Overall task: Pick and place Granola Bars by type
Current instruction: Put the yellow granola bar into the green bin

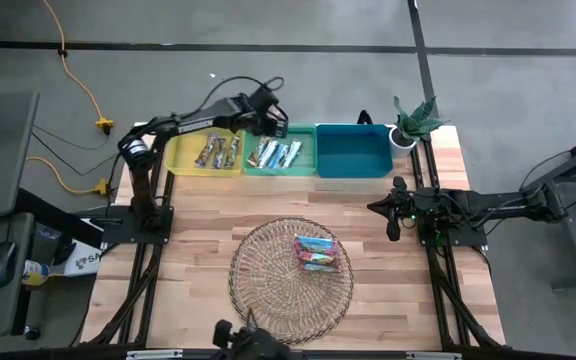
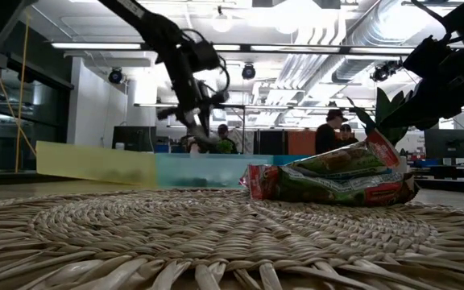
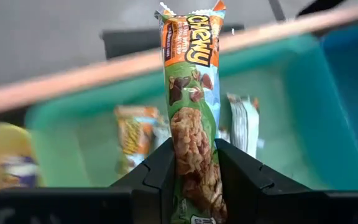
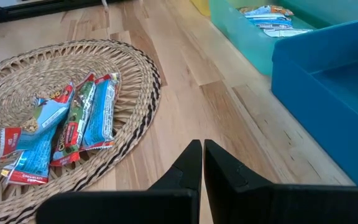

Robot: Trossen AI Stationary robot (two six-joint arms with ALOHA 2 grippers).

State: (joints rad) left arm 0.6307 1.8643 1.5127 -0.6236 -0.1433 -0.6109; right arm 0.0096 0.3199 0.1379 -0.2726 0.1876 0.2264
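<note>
Big picture first: the pale wooden table (image 1: 198,240) carries three plastic bins along its far edge. The yellow bin (image 1: 183,150) holds a few brown-silver bars (image 1: 218,153); the teal bin (image 1: 303,165) holds several light blue-white bars (image 1: 274,154); the blue bin (image 1: 353,152) looks empty. So two kinds appear mostly sorted, the third not yet begun.

Nearer the front sits the round wicker tray (image 1: 258,275), with a small cluster of teal-pink wrapped bars (image 1: 316,253) lying together right of its middle, as the right wrist view confirms (image 4: 61,127). Those are what's left, by my reckoning.

And now the action: the left gripper (image 1: 268,118) hangs above the teal bin's rim, fingers clenched on a green-and-orange "Chewy" granola bar (image 3: 192,118), the bar standing lengthwise out of the fingers over the bin's open interior (image 3: 303,99). Plenty of room below; the yellow bin's wall is just beside.

The right gripper (image 4: 202,163), fingers pressed together and empty, waits over bare table between tray and blue bin, near a small potted plant (image 1: 411,122).
</note>
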